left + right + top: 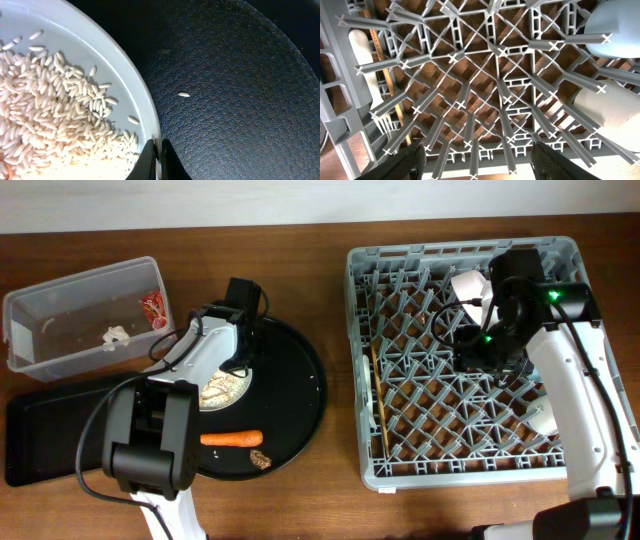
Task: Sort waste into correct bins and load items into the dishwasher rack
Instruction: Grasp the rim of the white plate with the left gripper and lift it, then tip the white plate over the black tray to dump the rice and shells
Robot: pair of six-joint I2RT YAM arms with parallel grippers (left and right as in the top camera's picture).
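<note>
A round white plate (222,390) with beige food scraps (55,115) sits on the round black tray (300,380). My left gripper (159,152) is shut on the plate's rim (142,100); overhead it shows at the plate's right edge (241,370). An orange carrot (232,438) and a small brown lump (262,460) lie on the tray's front. My right gripper (477,165) is open and empty above the grey dishwasher rack (400,470). The rack holds a white fork (360,55), chopsticks (382,70), a light-blue cup (615,25) and a white cup (615,115).
A clear tub (30,305) at the back left holds a red wrapper (153,308) and a white tissue wad (117,336). A flat black rectangular tray (50,430) lies in front of it. One loose grain (184,94) lies on the round tray. Another white item (470,285) stands in the rack.
</note>
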